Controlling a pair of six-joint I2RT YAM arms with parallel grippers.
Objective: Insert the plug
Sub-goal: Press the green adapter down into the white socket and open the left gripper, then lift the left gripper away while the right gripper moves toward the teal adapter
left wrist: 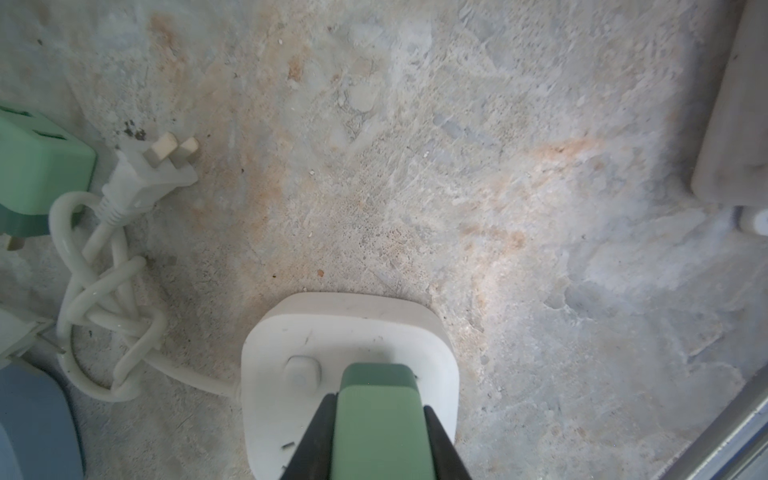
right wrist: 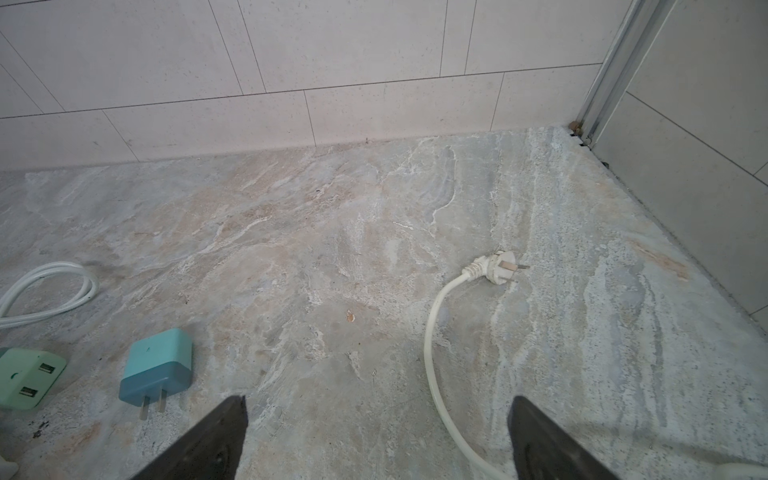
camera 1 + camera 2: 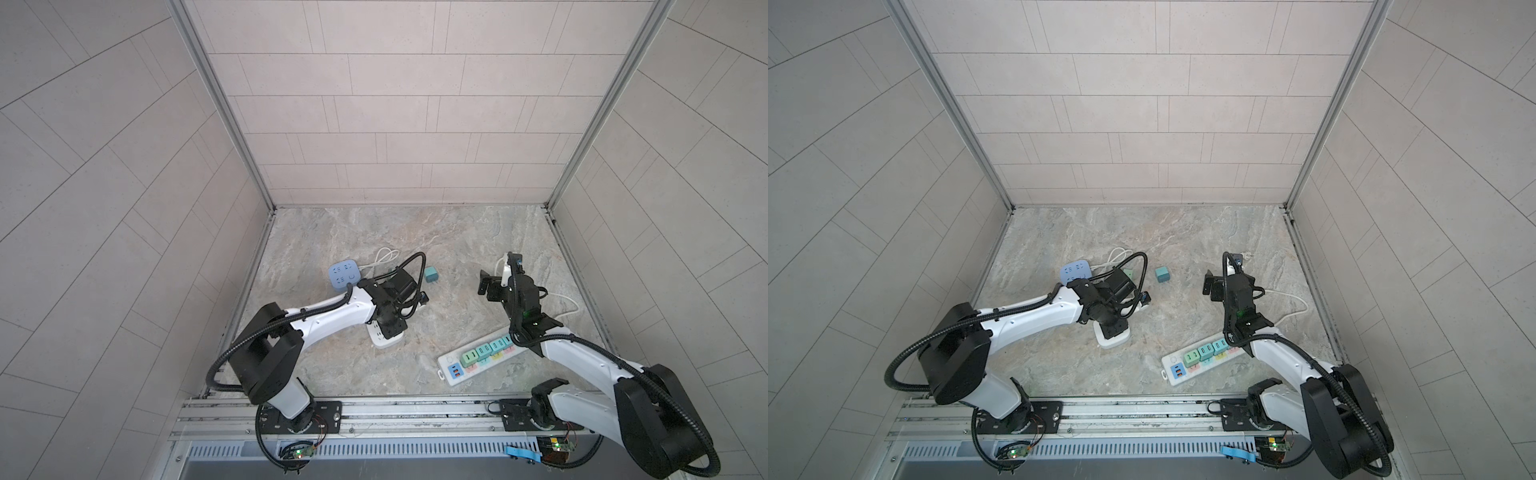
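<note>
A: The left gripper point(image 1: 378, 401) is clamped tight on the green plug point(image 1: 376, 436), down at the white socket point(image 1: 291, 332), beside its button. The prongs are hidden, so I can't tell if they're in.
B: Any writing?
A: The blue socket point(image 3: 343, 275) has marks on its face, too small to read. The strip point(image 3: 478, 359) carries a row of green and teal plugs.
B: And the right gripper point(image 2: 379, 399)?
A: Jaws wide, holding nothing, over the table point(image 2: 332, 249), with a white cord point(image 2: 432, 332) beside it.
B: Surface?
A: Veined grey-beige stone look, scuffed. Pale tiled walls point(image 3: 395, 116) on three sides, metal corner posts.
</note>
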